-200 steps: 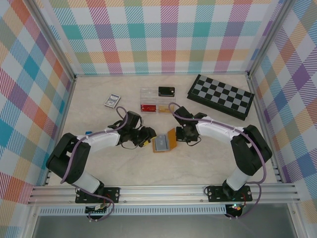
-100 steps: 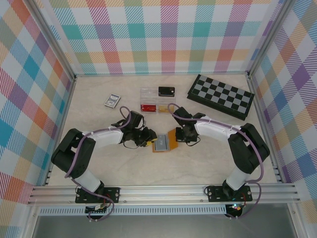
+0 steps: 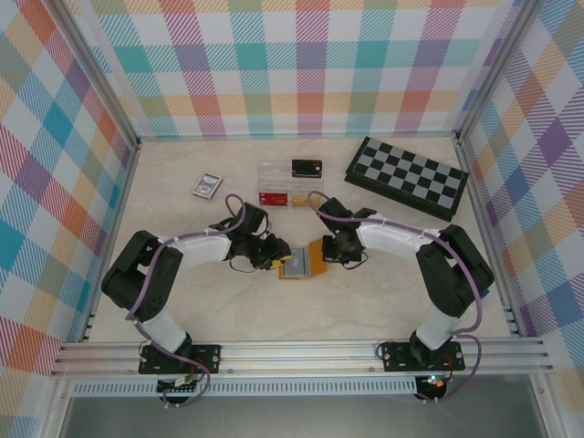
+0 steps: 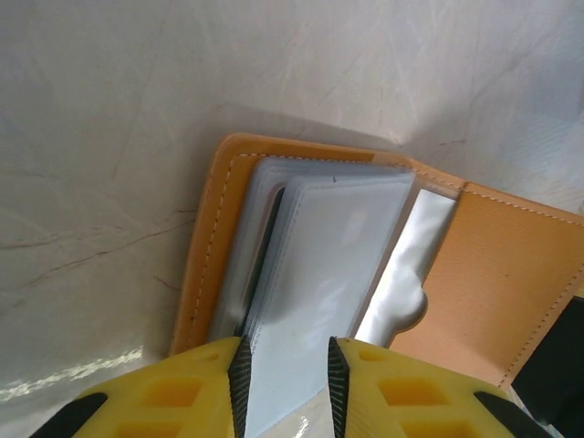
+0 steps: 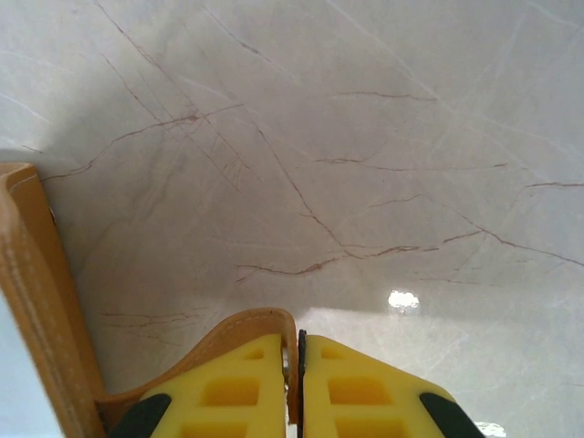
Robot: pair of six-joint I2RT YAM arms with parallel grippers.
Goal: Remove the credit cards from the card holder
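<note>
First, locate the card holder (image 3: pixel 299 266) near the middle of the bench (image 3: pixel 228 310), between the two arms and well away from all four edges. Find it lying open, orange-tan cover underneath, grey-blue inner leaves facing up. Check the left gripper (image 4: pixel 287 374) at the end of the holder nearer the left edge: yellow fingers (image 4: pixel 173 406) open above a pale grey-blue inner panel (image 4: pixel 319 265), one dark pad on each finger, jaws slightly apart with nothing held between them. Treat that panel as unidentified: not possible to tell card from clear sleeve in the wrist view. Note further clear sleeves fanned beside it, and a silvery pocket next to the orange-tan flap. Check the right gripper (image 5: pixel 294 365) on the opposite side of the holder: fingers brought together, pinching the rim of the orange-tan cover flap, with the flap bent up off the bench surface. Toward the far edge, identify a clear plastic box (image 3: pixel 274 187) with red and yellow contents, a small black item (image 3: pixel 307 168) just behind it, and a small grey packet (image 3: pixel 207 186) nearer the left edge. Find the chessboard (image 3: pixel 407 177) lying flat in the far right corner. Regard all four as well apart from the holder and both grippers.
</note>
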